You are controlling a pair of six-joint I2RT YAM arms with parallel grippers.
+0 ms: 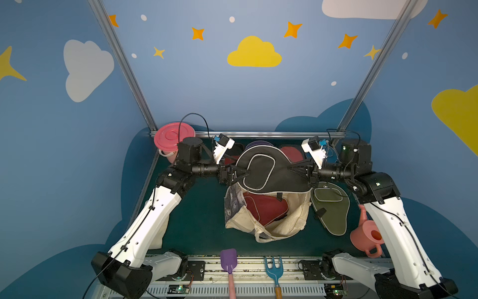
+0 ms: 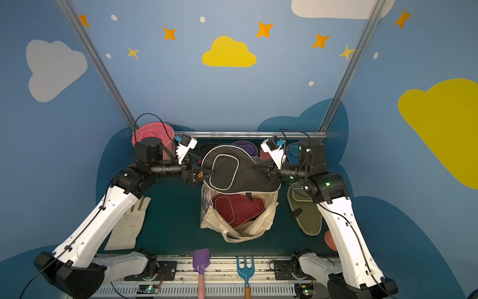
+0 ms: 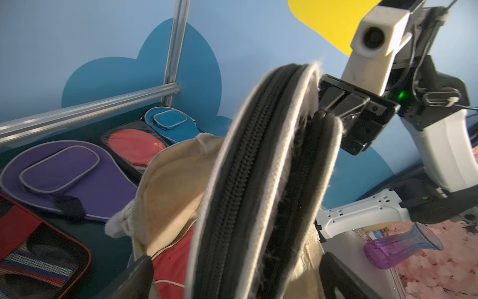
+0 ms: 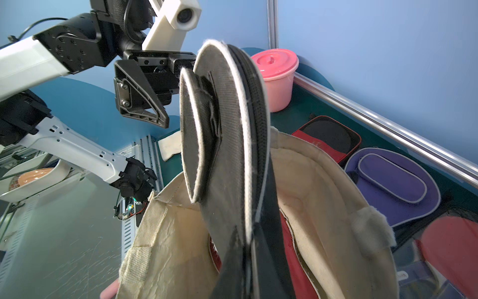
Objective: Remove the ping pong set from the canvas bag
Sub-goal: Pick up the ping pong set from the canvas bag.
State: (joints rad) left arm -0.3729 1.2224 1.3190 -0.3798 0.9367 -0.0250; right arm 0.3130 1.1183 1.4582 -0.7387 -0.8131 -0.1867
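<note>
Slipping back into the bag [image 1: 297, 220] is the risk: only the right end effector [image 1: 289, 168] pinches the black cover [image 1: 280, 172]; the left end effector [image 1: 245, 171] gapes wide.

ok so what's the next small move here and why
Probably close the left gripper on the black cover so it can be carried aside: its jaws stand open around the round end, while the right gripper is shut on the handle end, holding it above the canvas bag.
</note>
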